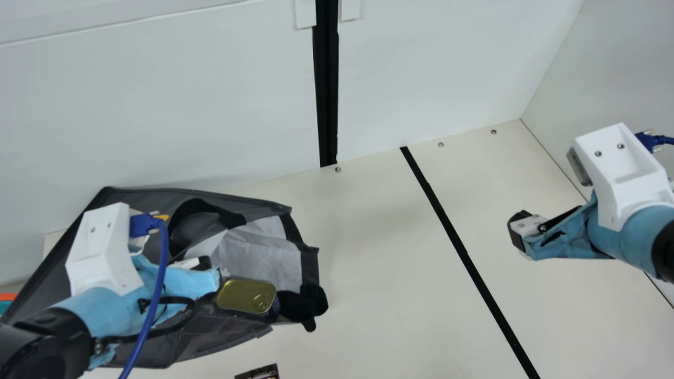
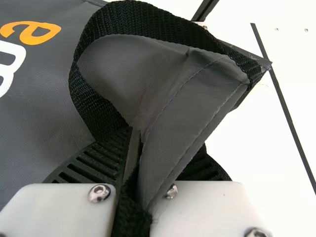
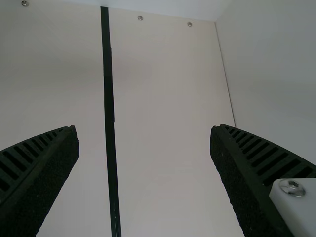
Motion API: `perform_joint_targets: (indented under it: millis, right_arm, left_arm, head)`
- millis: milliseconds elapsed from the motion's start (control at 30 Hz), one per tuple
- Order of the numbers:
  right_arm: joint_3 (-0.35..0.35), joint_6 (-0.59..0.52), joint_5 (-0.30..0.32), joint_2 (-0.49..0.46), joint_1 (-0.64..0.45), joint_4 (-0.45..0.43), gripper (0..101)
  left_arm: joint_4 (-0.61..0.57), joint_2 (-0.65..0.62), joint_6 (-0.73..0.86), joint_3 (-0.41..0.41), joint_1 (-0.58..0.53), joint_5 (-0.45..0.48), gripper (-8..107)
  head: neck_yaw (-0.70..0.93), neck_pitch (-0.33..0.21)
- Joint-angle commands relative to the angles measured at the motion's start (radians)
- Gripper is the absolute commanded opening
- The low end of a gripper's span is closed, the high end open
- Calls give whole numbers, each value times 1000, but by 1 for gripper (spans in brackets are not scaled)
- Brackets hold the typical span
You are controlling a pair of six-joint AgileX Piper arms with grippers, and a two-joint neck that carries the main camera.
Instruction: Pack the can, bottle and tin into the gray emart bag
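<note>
The gray bag [image 1: 210, 342] lies at the left of the main view, its pale lining showing at the opening. My left gripper [image 1: 206, 266] is over that opening; in the left wrist view the same gripper [image 2: 140, 148] is shut on the bag's gray edge [image 2: 185, 118] and black strap. A gold-lidded tin [image 1: 246, 296] sits at the near side of the opening, beside the left gripper; how deep it rests I cannot tell. Off to the right, above the table, is my right gripper [image 1: 518, 231]. In its wrist view the right gripper [image 3: 144, 136] stands open, nothing between its fingers.
A small dark printed item [image 1: 258, 371] lies at the main view's bottom edge. An orange and teal object [image 1: 6, 303] shows at the far left. White walls stand behind and at the right; a black strip [image 1: 463, 252] crosses the table [image 1: 379, 273].
</note>
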Motion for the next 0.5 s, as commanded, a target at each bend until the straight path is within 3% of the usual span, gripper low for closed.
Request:
perform_joint_targets:
  millis: [0,467]
  right_arm:
    - [1,-6,-7,11,3,12,91]
    - [-11,-62,-17,109,-2,130,91]
  left_arm:
    - [0,0,0,0,0,0,10]
    - [0,0,0,0,0,0,10]
  head:
    - [-2,-23]
    - [-2,-23]
